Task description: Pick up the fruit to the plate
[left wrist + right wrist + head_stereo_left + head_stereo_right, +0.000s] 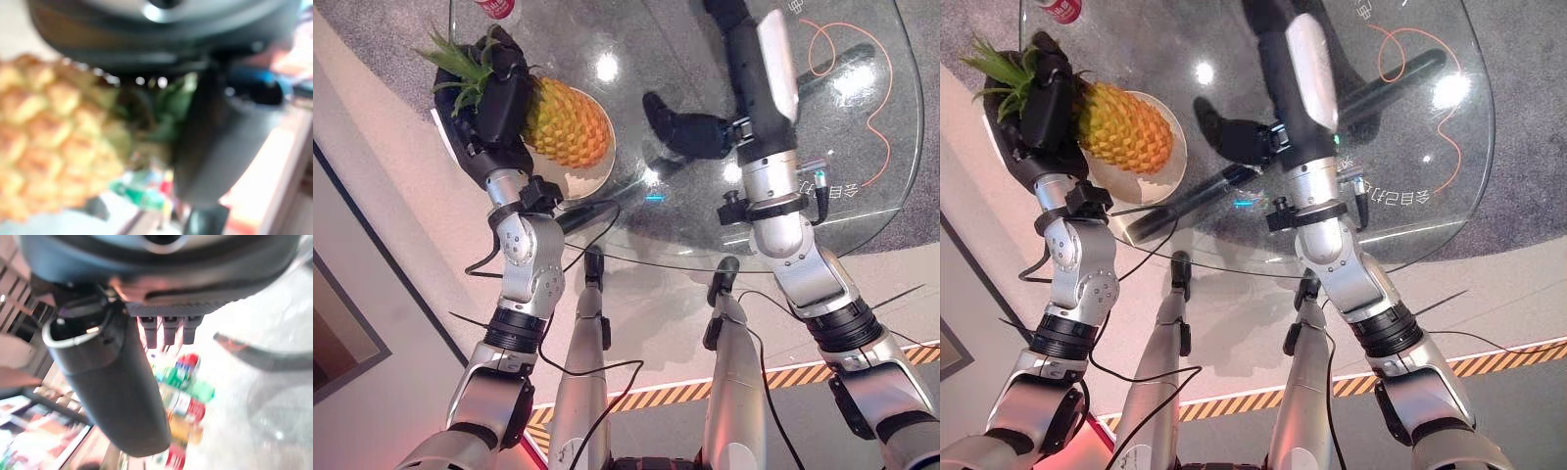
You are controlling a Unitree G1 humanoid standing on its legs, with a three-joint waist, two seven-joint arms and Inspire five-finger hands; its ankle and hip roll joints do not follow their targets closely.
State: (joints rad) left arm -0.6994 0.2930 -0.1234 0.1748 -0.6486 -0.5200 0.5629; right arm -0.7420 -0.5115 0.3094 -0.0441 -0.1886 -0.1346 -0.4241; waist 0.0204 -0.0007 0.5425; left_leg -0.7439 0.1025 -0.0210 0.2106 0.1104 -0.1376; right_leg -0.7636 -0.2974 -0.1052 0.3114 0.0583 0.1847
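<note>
Left hand [497, 98]: nearest of the working parts, at the left edge of the glass table; its dark fingers are curled round the crown end of the pineapple, gripping it where the leaves meet the fruit.
Pineapple [570, 122]: orange-yellow, held on its side over the plate, body pointing toward the table's middle, green leaves [458, 61] sticking out past the hand toward the table's edge. In the left wrist view the scaly skin [44, 142] shows close beside the hand's thumb [215, 142].
Plate [582, 178]: pale and round, near the left rim of the table, directly under the pineapple; whether the fruit rests on it or hangs just above it cannot be told.
Right hand [773, 59]: held over the middle of the table, well apart from the plate, fingers straight and relaxed, holding nothing; the white cover on its back faces up.
Glass table [705, 230]: round, clear.
Red can [496, 7]: at the far edge, beyond the leaves.
Orange cable [879, 122]: looping on the far right part of the table.
</note>
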